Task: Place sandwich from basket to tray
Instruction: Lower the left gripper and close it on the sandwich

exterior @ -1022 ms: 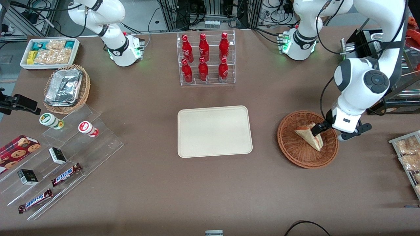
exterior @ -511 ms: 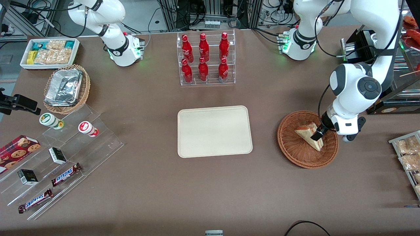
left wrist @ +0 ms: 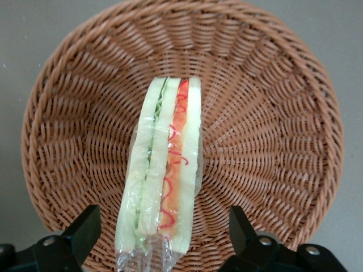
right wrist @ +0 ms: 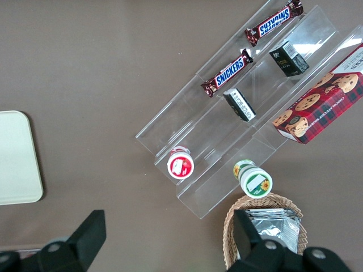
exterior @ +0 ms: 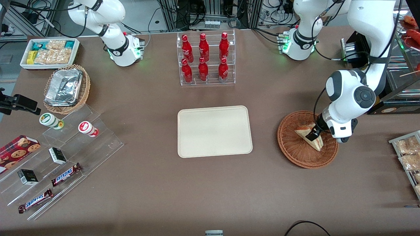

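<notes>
Currently you see: end effector (left wrist: 160,238) spread wide, straddling sandwich (exterior: 309,136) | sandwich lies in basket (exterior: 292,149) | tray (exterior: 215,131) bare on worktop (exterior: 210,190)

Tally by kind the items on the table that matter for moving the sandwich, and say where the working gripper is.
Clear-wrapped triangular white-bread sandwich: 1
Round reddish-brown wicker basket: 1
Flat rectangular cream-beige plastic tray: 1
Total: 3
The gripper is open, over the basket, one finger on either side of the sandwich.
</notes>
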